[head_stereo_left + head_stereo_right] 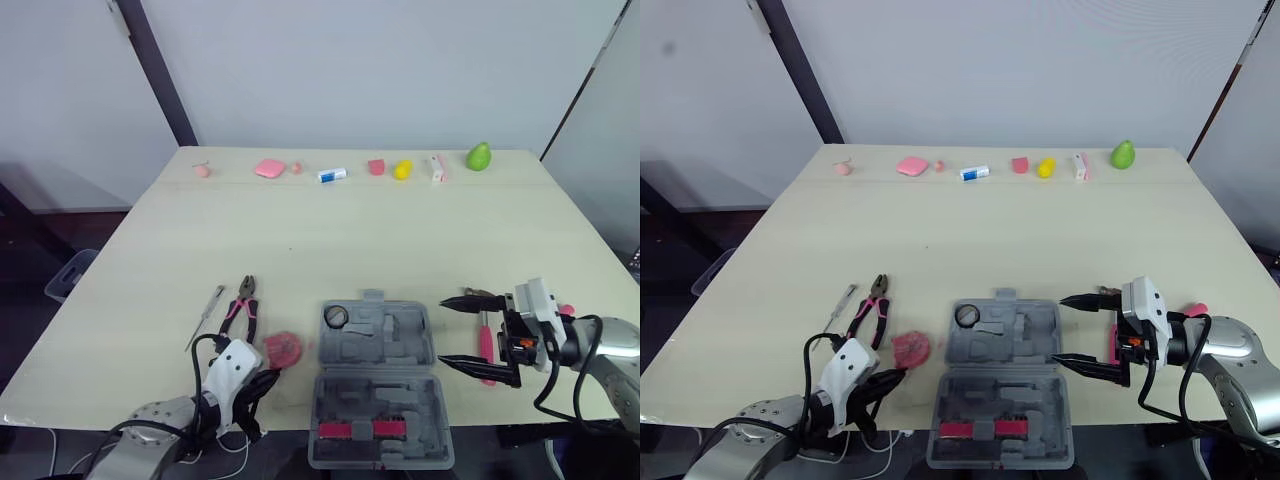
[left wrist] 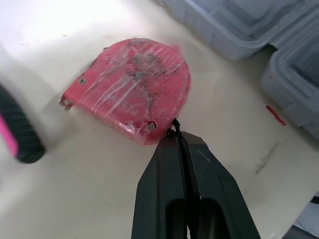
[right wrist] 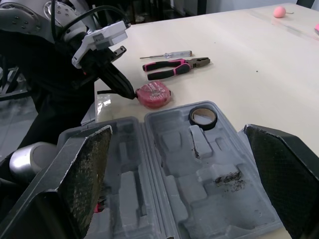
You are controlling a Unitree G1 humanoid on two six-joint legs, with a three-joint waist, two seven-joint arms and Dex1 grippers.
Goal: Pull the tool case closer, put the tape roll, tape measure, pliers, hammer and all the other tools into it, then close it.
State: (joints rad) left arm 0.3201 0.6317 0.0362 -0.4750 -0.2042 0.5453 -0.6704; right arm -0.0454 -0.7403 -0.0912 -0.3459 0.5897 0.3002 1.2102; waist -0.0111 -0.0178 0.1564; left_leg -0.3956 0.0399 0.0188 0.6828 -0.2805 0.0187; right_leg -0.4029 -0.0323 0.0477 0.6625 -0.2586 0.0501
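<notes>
The grey tool case lies open at the table's front edge, with the black tape roll in its far left corner. Just left of it lies the red tape measure. My left gripper is shut at the tape measure's near edge, with its thin black cord pinched between the fingers. Farther left lie the pink-handled pliers and a screwdriver. My right gripper stands wide open at the case's right side. The pink-handled hammer lies behind it, partly hidden.
Small items line the table's far edge: a green pear, a yellow piece, a blue-white tube and a pink block. The case's lid half overhangs the front edge.
</notes>
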